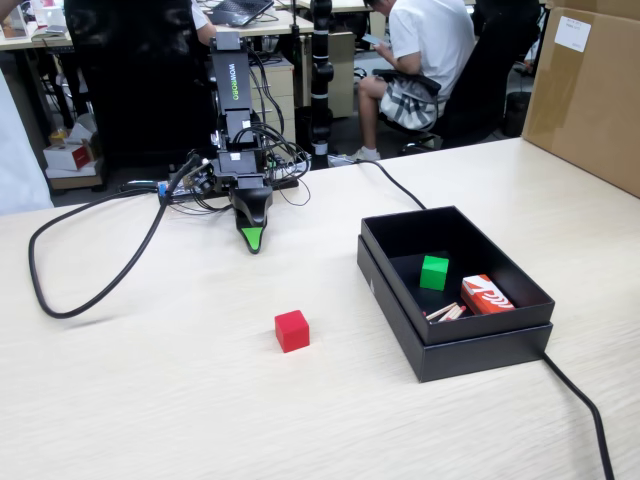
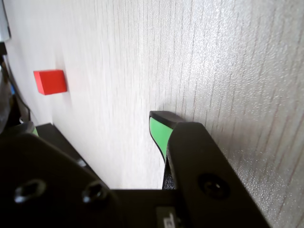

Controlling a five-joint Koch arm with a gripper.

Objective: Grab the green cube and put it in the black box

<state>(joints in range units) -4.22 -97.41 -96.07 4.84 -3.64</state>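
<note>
Green cube sits inside the black box; the arm is folded at the far left of the table.

In the fixed view, a black cable point(image 1: 95, 255) loops at the far left beside the gripper point(image 1: 253, 240), which points down just above the table point(image 1: 150, 400), holding nothing; whether its jaws are parted I cannot tell. The red cube point(image 1: 292, 330) lies nearer, alone on the wood. To the right, the black box point(image 1: 455, 355) holds the green cube point(image 1: 434, 272), with a red-and-white packet point(image 1: 486, 294) at its right. A cardboard box point(image 1: 590, 90) stands far right.
</note>
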